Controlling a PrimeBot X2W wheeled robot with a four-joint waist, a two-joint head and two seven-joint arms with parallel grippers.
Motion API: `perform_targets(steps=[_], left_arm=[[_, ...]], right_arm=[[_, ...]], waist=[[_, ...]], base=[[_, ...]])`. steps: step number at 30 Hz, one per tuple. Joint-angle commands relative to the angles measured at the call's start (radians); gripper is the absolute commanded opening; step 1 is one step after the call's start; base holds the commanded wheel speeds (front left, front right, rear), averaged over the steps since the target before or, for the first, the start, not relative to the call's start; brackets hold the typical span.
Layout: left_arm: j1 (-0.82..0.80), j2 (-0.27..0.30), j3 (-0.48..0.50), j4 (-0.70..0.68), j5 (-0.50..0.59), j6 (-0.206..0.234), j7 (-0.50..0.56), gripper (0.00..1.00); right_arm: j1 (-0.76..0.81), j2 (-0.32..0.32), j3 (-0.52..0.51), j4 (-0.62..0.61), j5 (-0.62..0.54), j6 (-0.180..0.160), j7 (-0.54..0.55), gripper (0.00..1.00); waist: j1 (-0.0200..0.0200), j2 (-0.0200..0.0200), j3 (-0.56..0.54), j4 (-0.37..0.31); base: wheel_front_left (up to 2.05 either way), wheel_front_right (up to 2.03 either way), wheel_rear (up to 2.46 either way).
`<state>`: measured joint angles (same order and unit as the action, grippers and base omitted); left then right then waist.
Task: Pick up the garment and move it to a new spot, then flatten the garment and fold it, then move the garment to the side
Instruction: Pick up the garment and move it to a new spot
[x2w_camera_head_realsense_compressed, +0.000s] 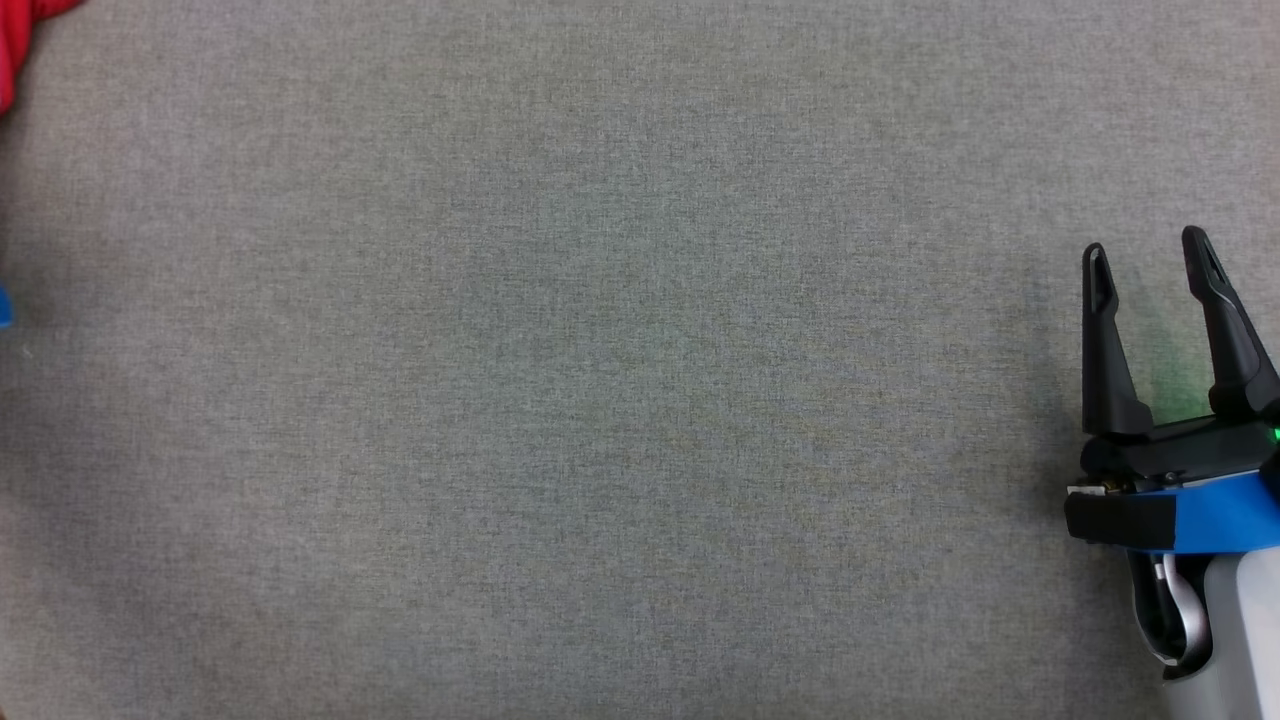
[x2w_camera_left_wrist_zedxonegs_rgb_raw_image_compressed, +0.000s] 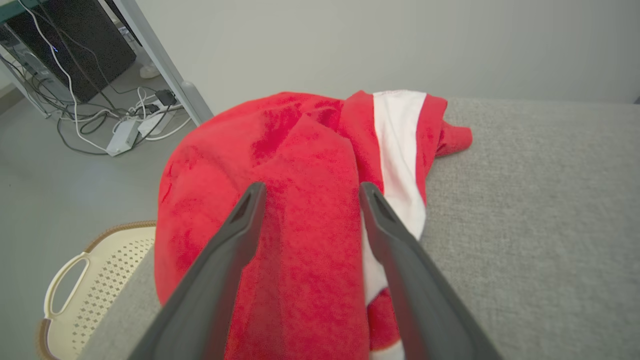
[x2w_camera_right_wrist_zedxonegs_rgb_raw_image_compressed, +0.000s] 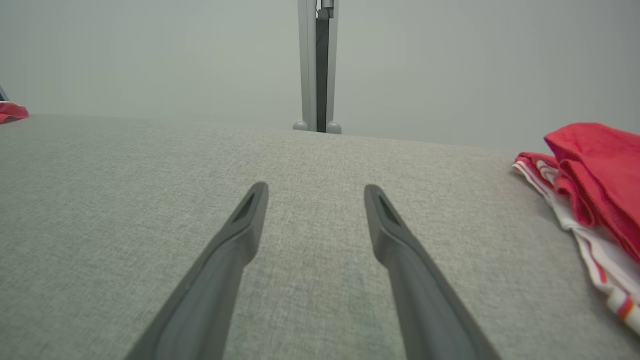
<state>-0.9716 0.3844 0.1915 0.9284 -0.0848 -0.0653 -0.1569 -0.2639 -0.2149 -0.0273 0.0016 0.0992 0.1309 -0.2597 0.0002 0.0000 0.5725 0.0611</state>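
My left fingers (x2w_camera_left_wrist_zedxonegs_rgb_raw_image_compressed: 225, 260), spread apart, point at the red garment (x2w_camera_left_wrist_zedxonegs_rgb_raw_image_compressed: 300, 130) bunched at the surface's (x2w_camera_head_realsense_compressed: 640, 400) ten o'clock corner; my right fingers (x2w_camera_head_realsense_compressed: 1105, 350), also apart, sit empty at three o'clock.

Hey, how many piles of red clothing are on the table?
2: a crumpled red garment on the table's left edge; a folded red stack at the right wrist view's right side. It may hide more pieces.
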Motion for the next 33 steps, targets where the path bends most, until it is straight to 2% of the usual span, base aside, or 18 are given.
perform_targets(steps=[1,12,13,14,15,22,28,33], left_arm=[[-0.022,0.006,0.0,0.043,-0.014,-0.012,0.037,1.0],[-0.063,-0.012,-0.027,0.228,-0.073,-0.057,0.252,1.0],[-0.066,-0.012,-0.03,0.236,-0.078,-0.059,0.263,0.76],[-0.067,-0.013,-0.034,0.243,-0.08,-0.061,0.272,0.31],[-0.068,-0.015,-0.038,0.248,-0.083,-0.06,0.278,0.0],[-0.079,-0.013,-0.064,0.238,-0.087,-0.064,0.244,0.0],[-0.119,-0.005,-0.1,0.173,-0.067,-0.063,0.134,0.0],[-0.153,-0.022,-0.137,0.119,-0.044,-0.058,0.059,0.0]], right_arm=[[-0.012,-0.006,-0.004,-0.006,-0.001,0.0,0.002,1.0],[-0.018,-0.009,0.005,-0.009,-0.006,0.0,0.01,1.0],[-0.02,-0.009,0.007,-0.009,-0.006,0.0,0.01,1.0],[-0.021,-0.009,0.009,-0.009,-0.006,0.0,0.011,1.0],[-0.022,-0.008,0.009,-0.009,-0.005,0.0,0.011,1.0],[-0.023,0.002,0.008,-0.005,-0.007,0.0,0.009,1.0],[-0.027,0.017,0.014,0.02,0.002,0.0,0.002,1.0],[-0.02,0.043,0.029,0.05,0.008,0.0,-0.001,1.0]], waist=[[-0.0002,0.0,0.004,0.002],[-0.0002,0.0,-0.001,0.011],[-0.0002,0.0,-0.001,0.01],[-0.0002,0.0,-0.002,0.009],[-0.0002,0.0,-0.003,0.007],[-0.0002,0.0,-0.015,0.002],[-0.0002,0.0,-0.057,-0.002],[-0.0002,0.0,-0.125,-0.014]], base=[[0.0,0.0,0.0],[0.0,0.0,0.0],[0.0,0.0,0.0],[0.0,0.0,0.0],[0.0,0.0,0.0],[0.0,0.0,0.0],[0.0,0.0,0.0],[0.0,0.0,0.0]])
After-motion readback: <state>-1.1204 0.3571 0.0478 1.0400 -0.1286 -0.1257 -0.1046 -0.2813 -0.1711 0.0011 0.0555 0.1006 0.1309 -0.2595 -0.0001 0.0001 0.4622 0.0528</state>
